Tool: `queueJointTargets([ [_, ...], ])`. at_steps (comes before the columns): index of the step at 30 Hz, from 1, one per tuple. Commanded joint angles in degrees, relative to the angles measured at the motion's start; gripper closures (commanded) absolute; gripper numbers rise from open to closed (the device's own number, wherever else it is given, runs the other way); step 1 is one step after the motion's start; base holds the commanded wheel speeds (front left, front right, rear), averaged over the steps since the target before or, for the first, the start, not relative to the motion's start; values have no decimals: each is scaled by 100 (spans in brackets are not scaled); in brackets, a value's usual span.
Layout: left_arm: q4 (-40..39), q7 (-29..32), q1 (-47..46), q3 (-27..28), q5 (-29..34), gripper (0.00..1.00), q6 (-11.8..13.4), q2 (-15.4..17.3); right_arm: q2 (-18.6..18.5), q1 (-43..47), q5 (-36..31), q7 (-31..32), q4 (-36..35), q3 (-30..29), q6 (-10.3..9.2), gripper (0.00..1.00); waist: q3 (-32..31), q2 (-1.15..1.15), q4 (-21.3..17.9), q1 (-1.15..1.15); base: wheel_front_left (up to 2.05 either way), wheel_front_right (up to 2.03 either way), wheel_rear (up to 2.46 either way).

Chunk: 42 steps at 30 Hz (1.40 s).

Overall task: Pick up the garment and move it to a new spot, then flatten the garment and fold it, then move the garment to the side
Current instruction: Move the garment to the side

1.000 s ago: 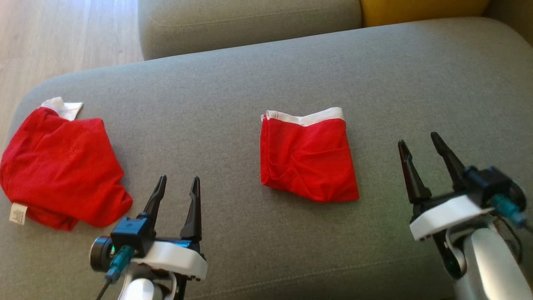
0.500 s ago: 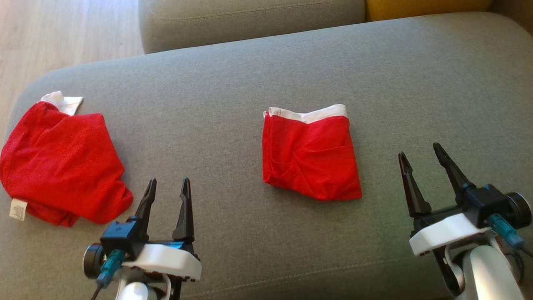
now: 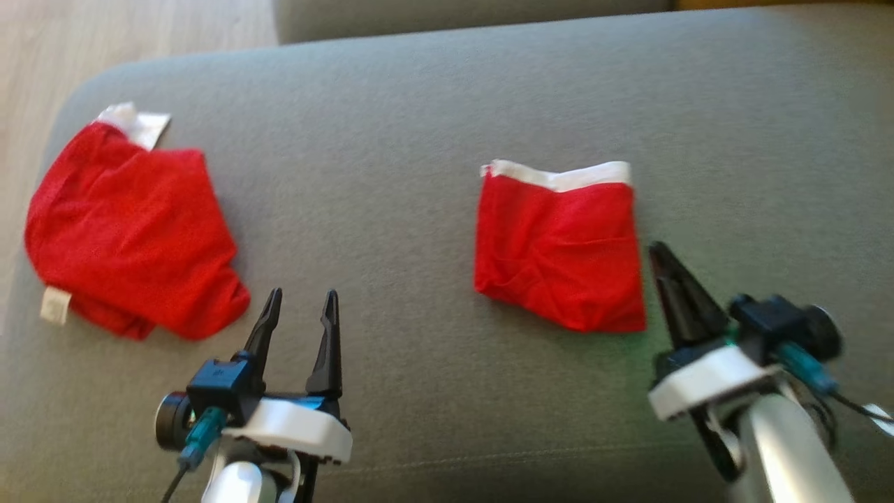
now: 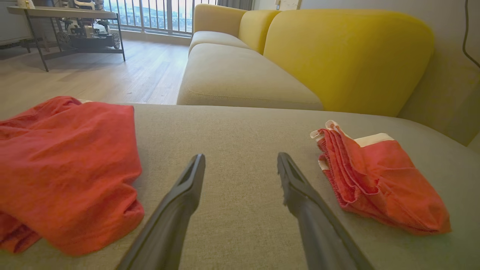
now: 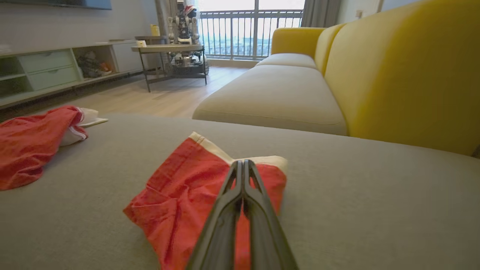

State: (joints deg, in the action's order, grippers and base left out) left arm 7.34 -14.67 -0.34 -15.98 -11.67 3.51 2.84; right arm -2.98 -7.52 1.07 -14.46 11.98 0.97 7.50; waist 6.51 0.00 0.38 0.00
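**Grey cushion, two red garments, right pincer closed by the folded one**

Grey sofa cushion (image 3: 419, 126) is carrying everything. A yellow backrest (image 5: 405, 75) is standing behind it, and wood floor (image 5: 150, 97) is running off to the left towards a desk (image 5: 168, 48) by the window.

Folded garment (image 3: 559, 251) is lying flat near the middle of the cushion, a bit right of centre. It is red, with the white waistband along the far edge and layered folds showing on its left side in the left wrist view (image 4: 382, 180).

Crumpled garment (image 3: 133, 230) is sitting at the cushion's left end, well apart from the folded one. It is red too, with a white band poking out at the far corner and a small tag at the near left.

Left pincer (image 3: 302, 297) is hovering wide open over bare cushion between the two garments, gripping nothing; the wrist view (image 4: 240, 157) is showing grey fabric between its fingers.

Right pincer (image 3: 660, 255) is closed, fingers pressed together. It is sitting just beside the folded garment's right edge, pointing along it. In its own wrist view (image 5: 242, 163) the tips are overlapping the garment (image 5: 180, 187) near the waistband. Can't tell whether they are touching the cloth. The head view is slightly blurred on that side.
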Motion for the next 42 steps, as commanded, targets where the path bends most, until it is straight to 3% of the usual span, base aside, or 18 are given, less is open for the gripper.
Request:
queueJointTargets([
  [1,-153,-33,-280,144,51,0,-30,4,10,-358,-34,-53,-101,230,-1,100,169,0,194,0,0,0,0],
  [11,-140,-33,-499,-78,64,0,-6,4,-119,-1162,-14,-53,1459,455,-1,100,589,0,957,0,0,0,0],
  [17,-110,-33,-519,-137,12,0,45,4,-202,-1370,67,-53,2213,571,-1,100,636,0,1170,0,0,0,0],
  [37,-40,-33,-547,-142,22,0,67,4,-331,-1244,1097,-53,2299,2328,-1,100,497,0,894,0,0,0,0],
  [42,-25,-33,-500,-82,21,0,70,4,-371,-1344,1359,-53,2210,2276,-1,100,350,0,749,0,0,0,0],
])
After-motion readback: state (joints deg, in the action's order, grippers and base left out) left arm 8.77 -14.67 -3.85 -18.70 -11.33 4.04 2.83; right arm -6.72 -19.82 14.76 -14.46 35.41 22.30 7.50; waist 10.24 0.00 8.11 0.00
